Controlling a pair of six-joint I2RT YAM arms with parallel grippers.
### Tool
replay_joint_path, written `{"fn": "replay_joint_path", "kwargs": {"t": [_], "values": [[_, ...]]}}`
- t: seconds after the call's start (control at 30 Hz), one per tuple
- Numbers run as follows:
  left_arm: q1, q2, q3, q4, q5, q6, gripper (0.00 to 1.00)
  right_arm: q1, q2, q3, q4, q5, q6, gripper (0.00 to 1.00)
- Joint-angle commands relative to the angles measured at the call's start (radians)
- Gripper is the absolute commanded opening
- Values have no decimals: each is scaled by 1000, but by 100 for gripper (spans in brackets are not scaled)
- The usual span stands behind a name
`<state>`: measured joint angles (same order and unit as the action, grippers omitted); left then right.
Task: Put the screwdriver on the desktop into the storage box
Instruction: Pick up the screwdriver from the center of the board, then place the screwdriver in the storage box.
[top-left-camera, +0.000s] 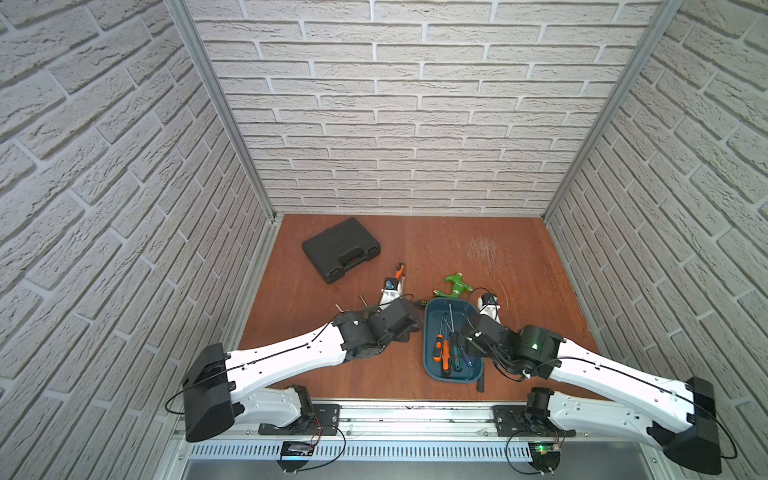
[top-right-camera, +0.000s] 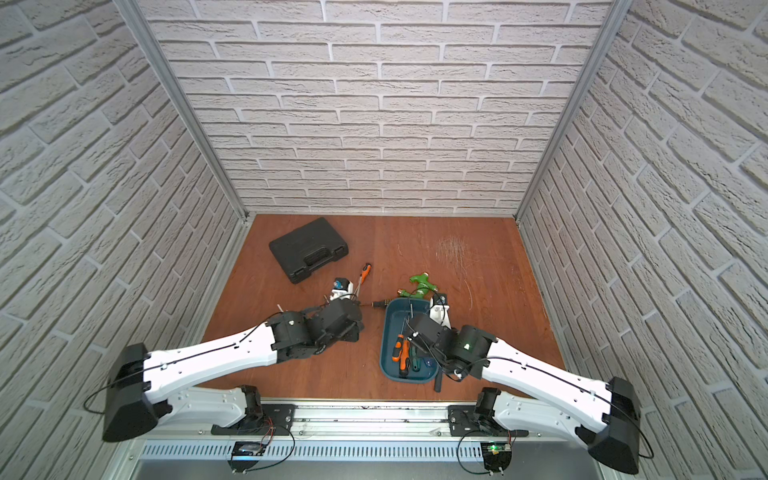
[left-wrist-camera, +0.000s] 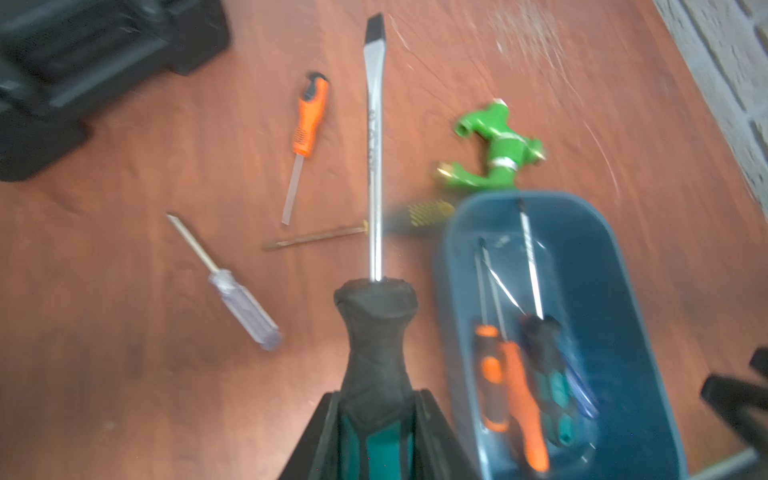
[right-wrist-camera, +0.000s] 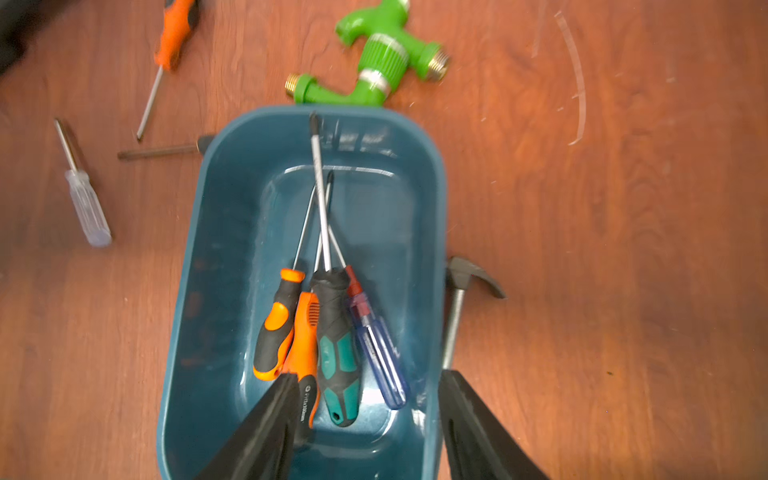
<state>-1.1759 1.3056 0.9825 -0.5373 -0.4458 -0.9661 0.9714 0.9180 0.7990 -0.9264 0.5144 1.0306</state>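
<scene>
I observe the table (top-left-camera: 415, 249), a reddish-brown board with pale scratches toward its far right. Both arms reach over it from the near edge.

The black case (top-left-camera: 340, 249) lies closed at the far left, well apart from the rest.

The storage box (top-left-camera: 432, 320) sits right of centre with its long side running away from me. Four screwdrivers lie inside, handles at the near end: an orange-and-black one (right-wrist-camera: 276, 328), an orange one (right-wrist-camera: 305, 332), a teal-and-black one (right-wrist-camera: 336, 353) and a blue one (right-wrist-camera: 378, 349).

The green hose fitting (right-wrist-camera: 382, 62) lies just beyond the box's far end; I cannot tell whether it touches the rim. A small hammer (right-wrist-camera: 455, 307) lies against the box's right wall, outside it.

The left gripper (left-wrist-camera: 376, 395) is clamped on the handle of a flat-blade screwdriver (left-wrist-camera: 376, 332), black and teal. This tool is outside the box, just left of it, its blade pointing toward the far wall.

The right gripper (right-wrist-camera: 368, 376) stands parted and holds nothing. It hangs over the near end of the box, with one finger above the handles and the other at the right rim.

Three screwdrivers lie on the table left of the box: an orange-handled screwdriver (left-wrist-camera: 309, 120), a clear-handled screwdriver (left-wrist-camera: 245, 307) and a yellow-and-black screwdriver (left-wrist-camera: 316, 239), whose handle lies just beside the box's far left corner.
</scene>
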Motion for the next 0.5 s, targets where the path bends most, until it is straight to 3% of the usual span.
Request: {"fn": "replay_joint_path", "kwargs": {"t": [0.0, 0.17, 0.47], "values": [[-97, 98, 91, 22, -53, -66, 17, 5, -126, -1, -95, 112, 60, 60], [-178, 229, 187, 31, -63, -74, 18, 4, -261, -41, -139, 128, 81, 60], [-212, 371, 202, 46, -42, -141, 18, 4, -276, -80, -125, 88, 85, 60]]}}
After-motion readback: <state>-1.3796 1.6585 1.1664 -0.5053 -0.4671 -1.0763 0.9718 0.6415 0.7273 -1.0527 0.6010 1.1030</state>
